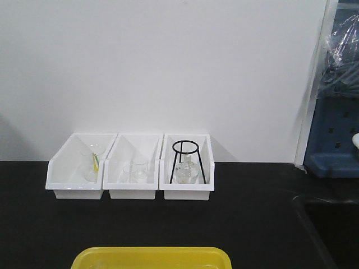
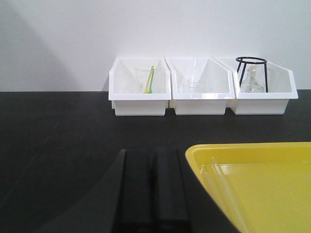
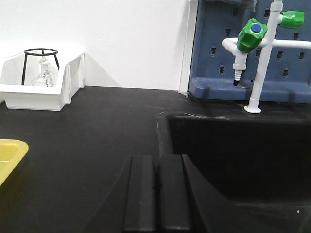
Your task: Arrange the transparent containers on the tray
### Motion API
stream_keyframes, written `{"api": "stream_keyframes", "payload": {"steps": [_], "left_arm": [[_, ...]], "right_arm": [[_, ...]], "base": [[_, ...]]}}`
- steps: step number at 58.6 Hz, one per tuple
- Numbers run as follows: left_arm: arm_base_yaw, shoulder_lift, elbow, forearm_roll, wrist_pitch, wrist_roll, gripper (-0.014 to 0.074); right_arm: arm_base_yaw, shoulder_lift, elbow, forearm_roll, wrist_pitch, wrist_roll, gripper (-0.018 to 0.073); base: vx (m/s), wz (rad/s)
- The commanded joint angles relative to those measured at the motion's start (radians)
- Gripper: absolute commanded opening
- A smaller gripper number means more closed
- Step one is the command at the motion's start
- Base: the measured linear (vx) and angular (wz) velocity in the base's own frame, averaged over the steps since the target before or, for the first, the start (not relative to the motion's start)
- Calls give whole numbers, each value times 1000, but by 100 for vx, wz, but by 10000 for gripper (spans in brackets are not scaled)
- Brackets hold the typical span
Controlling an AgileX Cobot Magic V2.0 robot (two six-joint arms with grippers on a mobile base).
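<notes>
Left gripper (image 2: 154, 194) low over the black bench (image 2: 58, 145), fingers pressed together w/ nothing between; the yellow tray (image 2: 252, 151) sits just to its right, near corner almost beside the fingertips. One test tube lies flat inside the tray near its left rim, long axis running roughly front-to-back, angled slightly; can't tell which end is the open rim. Right gripper (image 3: 156, 194) also closed & empty, over bench between the tray's corner and the black sink (image 3: 233, 150); tray well to its left. At the back wall, 3 white bins in a row, touching: left bin (image 2: 140, 87) has a clear beaker w/ a yellow-green stick leaning in it, middle bin (image 2: 200, 87) holds small clear beakers, right bin (image 2: 265, 87) holds a flask under a black wire tripod (image 2: 251, 68). Green-handled tap (image 3: 252, 39) behind sink.
</notes>
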Motion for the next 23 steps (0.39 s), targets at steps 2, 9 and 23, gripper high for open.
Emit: {"api": "stream_keyframes", "payload": {"steps": [2, 9, 23], "left_arm": [[4, -14, 32, -9, -84, 1, -6], [4, -14, 32, -9, -84, 1, -6], [4, -14, 32, -9, -84, 1, -6]], "right_arm": [[1, 17, 9, -4, -78, -4, -13], [1, 17, 9, -4, -78, -4, -13], [1, 17, 9, -4, -78, -4, -13]], "base": [[0, 0], [0, 0], [0, 0]]}}
